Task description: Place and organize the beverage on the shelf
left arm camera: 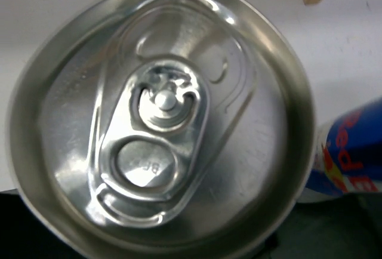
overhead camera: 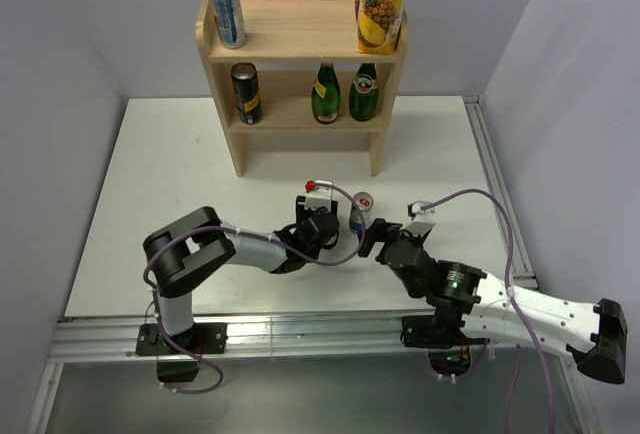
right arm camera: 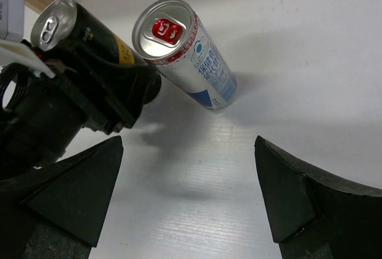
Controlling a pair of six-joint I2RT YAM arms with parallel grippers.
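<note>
The right gripper (right arm camera: 188,151) has its fingers (right arm camera: 77,199) spread wide with nothing between them. They are around can-top height over the table (overhead camera: 180,184), facing a slim silver-blue can (right arm camera: 197,62) that stands upright just ahead. That looks like the line-up for a side grasp on its body.

Beside that can, near it but apparently not touching, the left gripper (overhead camera: 320,226) wraps the lower body of a black-gold can (right arm camera: 89,35). Its wrist camera looks straight down on the can's lid, which fills the view and hides the fingers. From the right wrist view they look clamped on the can, though I can't be sure how firmly. Holding it low on the body keeps it upright and leaves the top free, which suits sliding it onto a tier.

Both cans are well short of the light-wood shelf (overhead camera: 300,54), which stands at the far side of the table.

- **Silver-blue cans:** two, the one on the table and another (overhead camera: 226,9) at the left of the top tier.
- **Black-gold cans:** two, the held one and another (overhead camera: 246,92) at the left of the lower tier.
- **Green glass bottles:** two (overhead camera: 325,94) (overhead camera: 364,92), side by side at the right of the lower tier.
- **Pineapple juice carton:** one (overhead camera: 383,4), at the right of the top tier.

All but two of the drinks are shelved, so each arm probably has one can left to place next to its match.
</note>
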